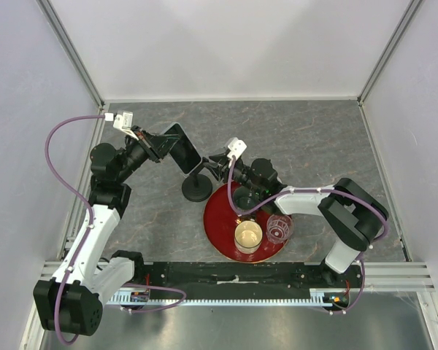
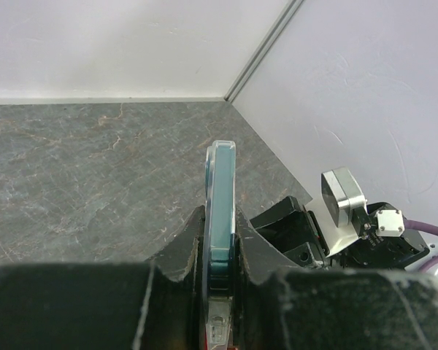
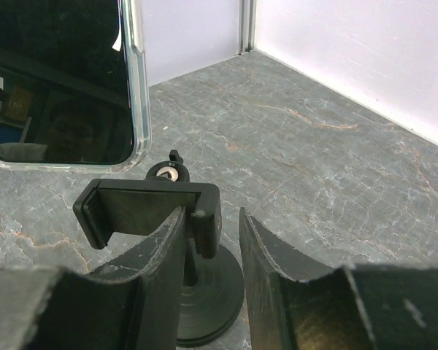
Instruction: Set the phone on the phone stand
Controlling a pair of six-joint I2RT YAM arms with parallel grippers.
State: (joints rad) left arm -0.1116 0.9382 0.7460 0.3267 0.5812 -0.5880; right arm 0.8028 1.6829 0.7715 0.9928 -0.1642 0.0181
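Note:
The phone (image 1: 184, 148) is a thin slab with a glossy black screen in a clear case, and my left gripper (image 1: 164, 146) is shut on it, holding it in the air. In the left wrist view the phone (image 2: 221, 189) stands edge-on between the fingers of that gripper (image 2: 220, 219). The black phone stand (image 1: 196, 191) rests on the table just below and to the right of the phone. My right gripper (image 3: 212, 212) is open, and one end of the stand's cradle (image 3: 146, 208) lies between its fingers, close to the left one. The phone's lower corner (image 3: 58, 80) hangs just above the cradle.
A red plate (image 1: 223, 237) lies right of the stand, under the right arm. It carries a tan-filled cup (image 1: 248, 235) and a clear glass cup (image 1: 279, 228). White walls with metal corner posts (image 1: 73, 55) enclose the grey marbled tabletop (image 1: 299, 138).

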